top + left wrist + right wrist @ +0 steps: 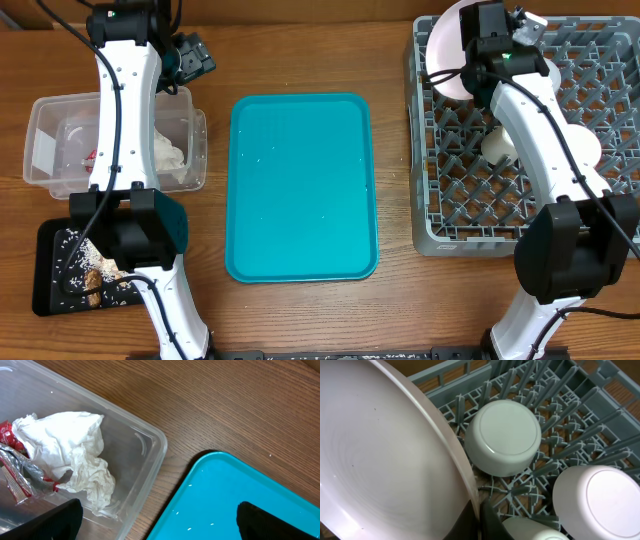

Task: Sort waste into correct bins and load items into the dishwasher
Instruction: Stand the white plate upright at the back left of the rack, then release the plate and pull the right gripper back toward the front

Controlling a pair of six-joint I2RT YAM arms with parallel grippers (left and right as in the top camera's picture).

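The clear tub [45, 120] holds crumpled white napkins [70, 455] with a red wrapper [7, 435]. The black tray [50, 245] holds rice and brown scraps [95, 275]. My left gripper [190, 55] is open and empty; in its wrist view the gripper [160, 525] hangs over the gap between the tub [150, 455] and the teal tray. My right gripper [480, 520] is shut on the rim of the pale plate [380, 450], held on edge at the far left corner of the dish rack [440, 215]. The plate also shows in the overhead view [445, 45]. No chopsticks are in view.
The teal serving tray [300, 185] lies in the middle with a few rice grains on it. In the rack a light grey bowl [503, 436], another pale bowl [600, 500] and a white cup [530, 532] lie upside down. My right arm crosses the rack.
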